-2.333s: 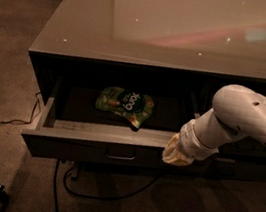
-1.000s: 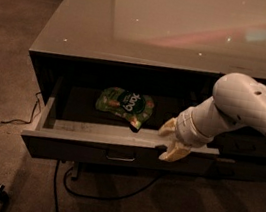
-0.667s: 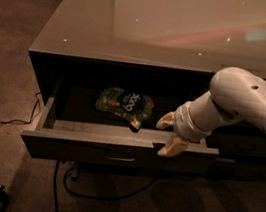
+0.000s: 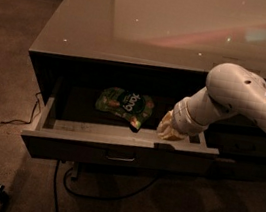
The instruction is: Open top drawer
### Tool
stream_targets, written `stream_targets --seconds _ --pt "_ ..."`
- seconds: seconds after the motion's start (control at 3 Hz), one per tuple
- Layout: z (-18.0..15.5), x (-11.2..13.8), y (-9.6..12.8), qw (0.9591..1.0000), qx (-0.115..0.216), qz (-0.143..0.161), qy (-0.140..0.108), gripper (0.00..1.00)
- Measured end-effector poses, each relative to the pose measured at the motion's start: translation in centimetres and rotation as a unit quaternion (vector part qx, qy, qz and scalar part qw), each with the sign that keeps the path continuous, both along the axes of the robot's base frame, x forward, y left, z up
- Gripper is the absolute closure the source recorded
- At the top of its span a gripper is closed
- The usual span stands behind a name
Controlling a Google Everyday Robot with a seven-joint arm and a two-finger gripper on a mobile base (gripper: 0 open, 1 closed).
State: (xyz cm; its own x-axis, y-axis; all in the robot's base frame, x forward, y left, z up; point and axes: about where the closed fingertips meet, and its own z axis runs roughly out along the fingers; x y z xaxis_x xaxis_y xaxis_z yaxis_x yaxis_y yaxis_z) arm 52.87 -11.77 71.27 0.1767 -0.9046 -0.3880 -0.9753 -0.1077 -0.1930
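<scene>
Gripper [image 4: 171, 128] low inside the top drawer [image 4: 115, 150], right part, just behind its front | arm [image 4: 236, 97] comes from the right, angled down-left | grip state: cannot tell | drawer stands pulled out under the tabletop [image 4: 186, 31], green bag [image 4: 123, 104] inside

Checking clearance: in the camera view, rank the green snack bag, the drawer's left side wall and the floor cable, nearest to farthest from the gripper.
Gripper at the top drawer's right front.
1. Green snack bag, inside, just left.
2. Left side wall, drawer's left end.
3. Floor cable, carpet, far left.
</scene>
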Motion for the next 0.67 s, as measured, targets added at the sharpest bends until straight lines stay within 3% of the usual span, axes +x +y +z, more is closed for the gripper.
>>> stream_targets --seconds 0.33,0.67 --pt "-1.27 1.12 -0.06 0.9999 0.002 -0.003 0.013 1.0" --pt "-2.26 2.08 0.03 0.9998 0.002 -0.002 0.022 1.0"
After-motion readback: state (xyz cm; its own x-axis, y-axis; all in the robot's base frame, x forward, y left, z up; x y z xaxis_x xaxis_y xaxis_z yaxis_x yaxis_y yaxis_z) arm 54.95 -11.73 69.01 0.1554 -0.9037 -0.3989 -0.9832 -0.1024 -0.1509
